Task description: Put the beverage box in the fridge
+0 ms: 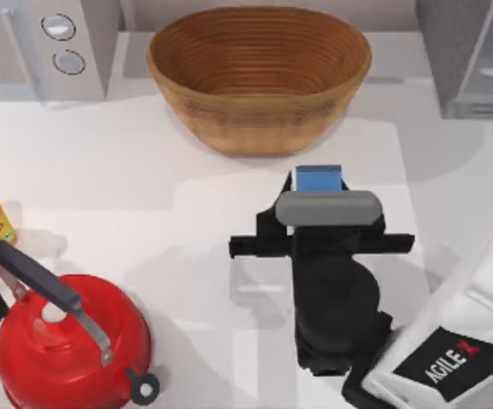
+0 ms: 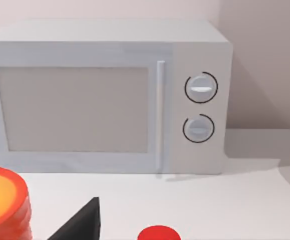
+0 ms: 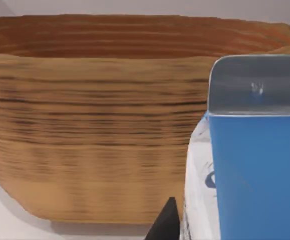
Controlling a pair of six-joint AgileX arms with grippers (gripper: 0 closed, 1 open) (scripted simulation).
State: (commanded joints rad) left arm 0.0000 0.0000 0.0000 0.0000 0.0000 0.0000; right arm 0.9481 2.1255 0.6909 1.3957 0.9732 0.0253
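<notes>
A: Right gripper sits over the small blue-topped milk carton, centre-right of the white table, just near-side of the big woven wicker basket. Can't tell if the fingers are clamped on it.

B: Risk?

A: Carton is close to the basket wall; a lift or swing could clip it and knock the carton loose. The grey speckled fridge is far right, its door state unclear. Left arm is parked near-left by the red kettle.
</notes>
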